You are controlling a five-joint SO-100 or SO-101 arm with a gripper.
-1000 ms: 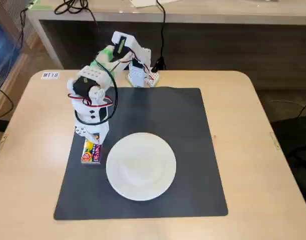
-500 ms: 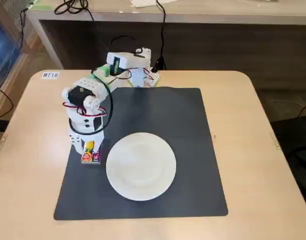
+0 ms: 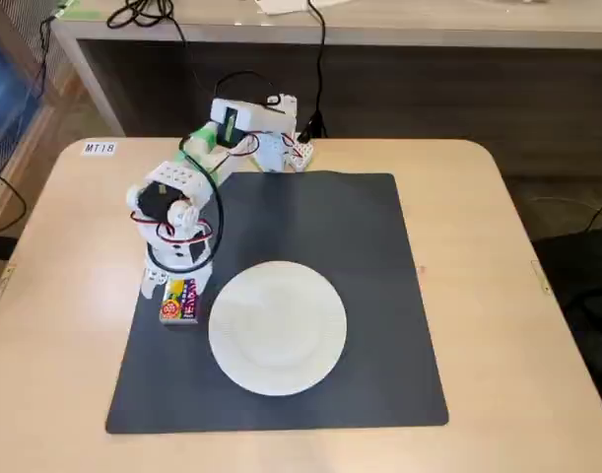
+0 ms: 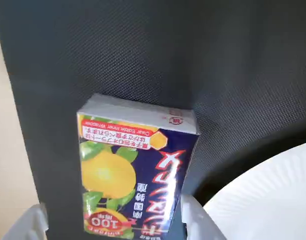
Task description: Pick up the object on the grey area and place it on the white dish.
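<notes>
The object (image 3: 179,302) is a small purple box with a yellow fruit picture and a red "100" mark. It lies flat near the left edge of the grey area (image 3: 369,246). My gripper (image 3: 172,285) hangs open just over its far end. In the wrist view the object (image 4: 132,170) lies between my gripper (image 4: 112,222) fingers: the right fingertip (image 4: 198,220) is close beside it, the left fingertip (image 4: 27,225) stands apart. The white dish (image 3: 277,327) rests on the grey area just right of the object. A piece of its rim (image 4: 273,195) shows in the wrist view.
The grey mat lies on a light wooden table (image 3: 517,296) with rounded corners. The arm's base (image 3: 279,150) is clamped at the table's far edge, beside cables. A small "MT18" label (image 3: 99,148) is stuck at the far left. A bench stands behind the table.
The arm dipped toward the packet, then drew slightly up and to the right. The packet and the dish stay where they were.
</notes>
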